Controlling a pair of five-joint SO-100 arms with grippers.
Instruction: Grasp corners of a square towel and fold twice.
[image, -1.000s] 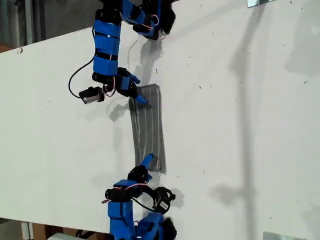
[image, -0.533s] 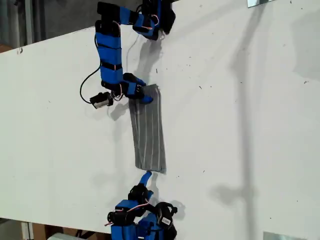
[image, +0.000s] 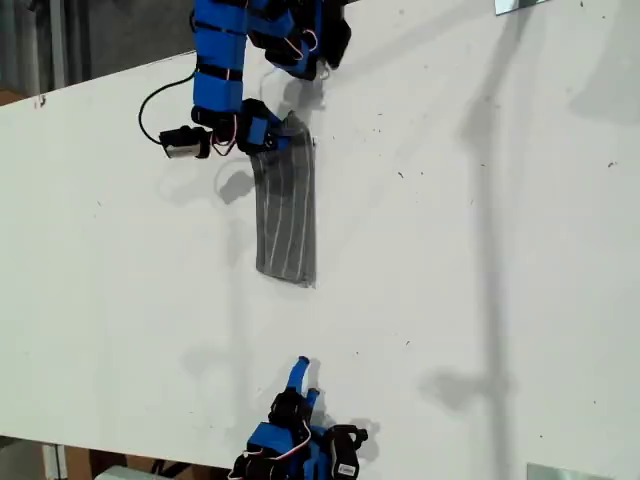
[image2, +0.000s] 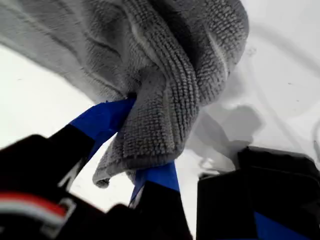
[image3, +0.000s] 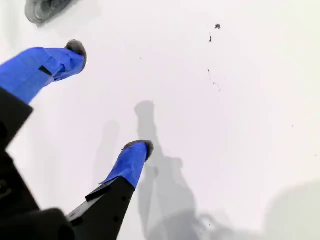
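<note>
One end of towel (image: 286, 215) sat pinched in my first gripper (image: 268, 137), upper centre-left of exterior view; first wrist view showed blue jaws closed on bunched grey cloth (image2: 165, 100). Towel lay as narrow folded strip on table (image: 480, 260), long axis running down frame toward my second gripper (image: 298, 375), low centre. That gripper stood spread, empty, well apart from strip's free end. We judged first arm nearer; second must reach up-frame.

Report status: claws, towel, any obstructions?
My first claw shut on the towel end, top of exterior view. My second claw open, empty, apart from it. Towel a narrow folded strip. Nothing in the way.
</note>
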